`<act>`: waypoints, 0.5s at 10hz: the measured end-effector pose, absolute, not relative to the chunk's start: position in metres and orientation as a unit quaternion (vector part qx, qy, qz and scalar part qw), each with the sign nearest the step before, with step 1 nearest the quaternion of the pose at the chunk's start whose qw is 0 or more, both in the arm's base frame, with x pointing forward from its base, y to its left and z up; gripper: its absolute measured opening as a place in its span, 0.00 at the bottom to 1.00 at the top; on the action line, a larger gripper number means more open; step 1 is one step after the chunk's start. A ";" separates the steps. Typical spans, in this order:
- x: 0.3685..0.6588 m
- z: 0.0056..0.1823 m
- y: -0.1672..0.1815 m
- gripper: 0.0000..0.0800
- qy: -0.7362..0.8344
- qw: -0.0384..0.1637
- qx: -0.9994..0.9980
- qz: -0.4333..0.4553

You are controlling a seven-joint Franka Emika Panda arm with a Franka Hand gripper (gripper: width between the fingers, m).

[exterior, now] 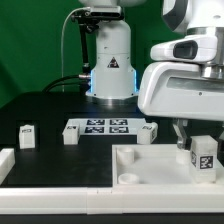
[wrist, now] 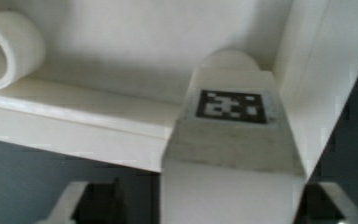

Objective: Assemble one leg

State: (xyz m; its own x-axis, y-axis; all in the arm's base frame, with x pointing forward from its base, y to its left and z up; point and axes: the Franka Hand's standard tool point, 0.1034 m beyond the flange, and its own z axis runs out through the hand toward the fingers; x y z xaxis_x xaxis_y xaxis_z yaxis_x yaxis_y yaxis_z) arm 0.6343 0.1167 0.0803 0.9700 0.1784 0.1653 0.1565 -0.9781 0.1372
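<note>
My gripper [exterior: 199,146] is at the exterior view's right, closing on a leg [exterior: 203,156], a small white block with a black-and-white tag. The leg stands upright in the right end of the large white tray-like piece [exterior: 150,168]. In the wrist view the leg [wrist: 231,120] fills the middle between my gripper's [wrist: 229,206] dark fingers [wrist: 82,203], with the tray's wall [wrist: 87,110] and a round recess [wrist: 5,50] behind it. Three more legs stand on the dark table: one [exterior: 27,135], another [exterior: 71,133], and a third [exterior: 150,131].
The marker board [exterior: 98,126] lies flat between the loose legs, in front of the robot's base [exterior: 110,70]. A white bar [exterior: 5,165] lies at the exterior view's left edge. The tray has a round recess [exterior: 127,178] near its left end.
</note>
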 end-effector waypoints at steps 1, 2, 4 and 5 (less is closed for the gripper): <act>0.634 0.080 0.117 0.37 0.073 0.061 0.991 0.090; 0.634 0.080 0.117 0.37 0.073 0.061 0.991 0.090; 0.634 0.081 0.118 0.37 -0.004 0.051 0.994 0.094; 0.634 0.081 0.121 0.37 -0.090 0.042 0.990 0.103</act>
